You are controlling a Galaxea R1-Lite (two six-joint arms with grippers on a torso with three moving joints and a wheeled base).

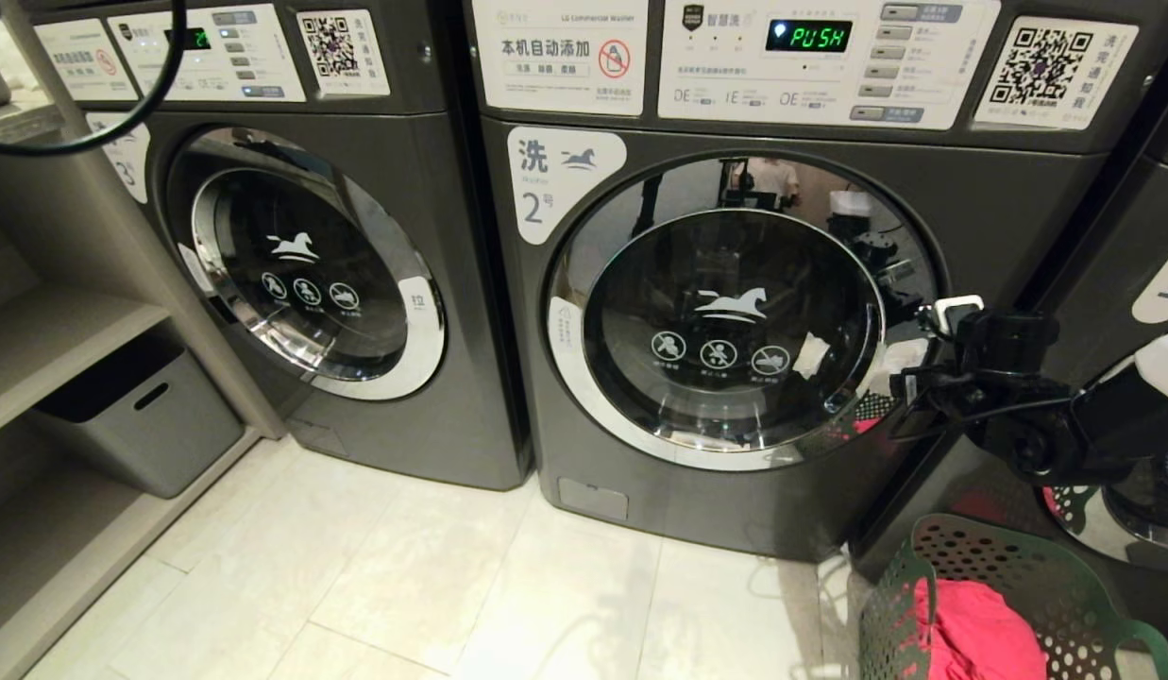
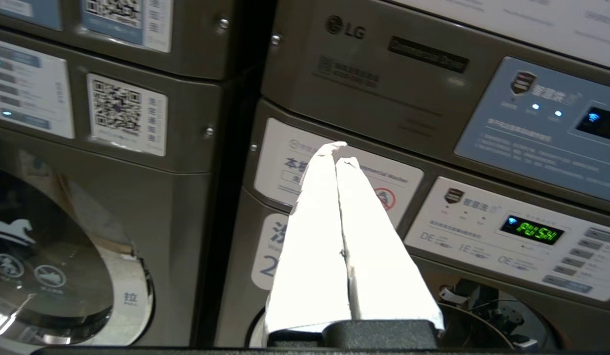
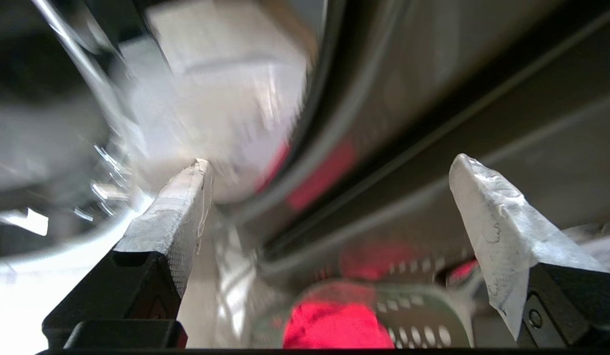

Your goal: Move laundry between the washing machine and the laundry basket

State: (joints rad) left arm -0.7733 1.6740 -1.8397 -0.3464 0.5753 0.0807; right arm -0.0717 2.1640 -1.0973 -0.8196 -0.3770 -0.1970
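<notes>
only the left wrist view shows the left pincer [image 2: 340,153], pads together, raised before an "lg" panel. washing machine 2 [image 1: 735,312] reads "push", door shut. the right pincer [image 3: 329,165] gapes wide by the door's right edge, above the green laundry basket [image 1: 999,567] holding red laundry [image 1: 971,633].

The right arm [image 1: 1037,406] was black, bulky at the wrist, with thin black cables looped along it and a white shell further back. Both sets of jaws had white tapered fingers [image 2: 329,236] on black mounts.
</notes>
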